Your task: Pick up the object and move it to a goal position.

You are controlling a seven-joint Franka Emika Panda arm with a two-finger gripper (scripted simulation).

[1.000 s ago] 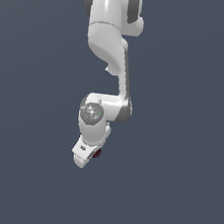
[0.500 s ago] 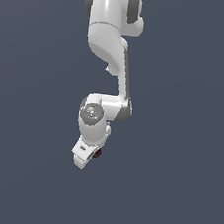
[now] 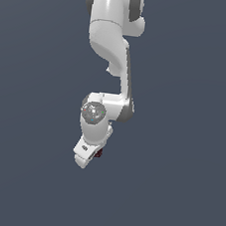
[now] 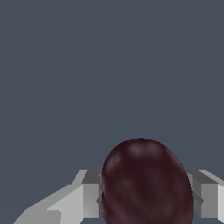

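Note:
The object point(image 4: 146, 183) is a dark red, faintly speckled ball that fills the space between my two grey fingers point(image 4: 89, 194) in the wrist view. Both pads press against its sides. In the exterior view only a small dark red sliver of the object point(image 3: 99, 154) shows behind the white hand. My gripper point(image 3: 95, 155) hangs at the lower end of the white arm and is shut on the ball.
A uniform grey-blue surface point(image 3: 181, 143) surrounds the arm in the exterior view, and the wrist view shows the same plain grey point(image 4: 109, 65) beyond the ball. Nothing else is in view.

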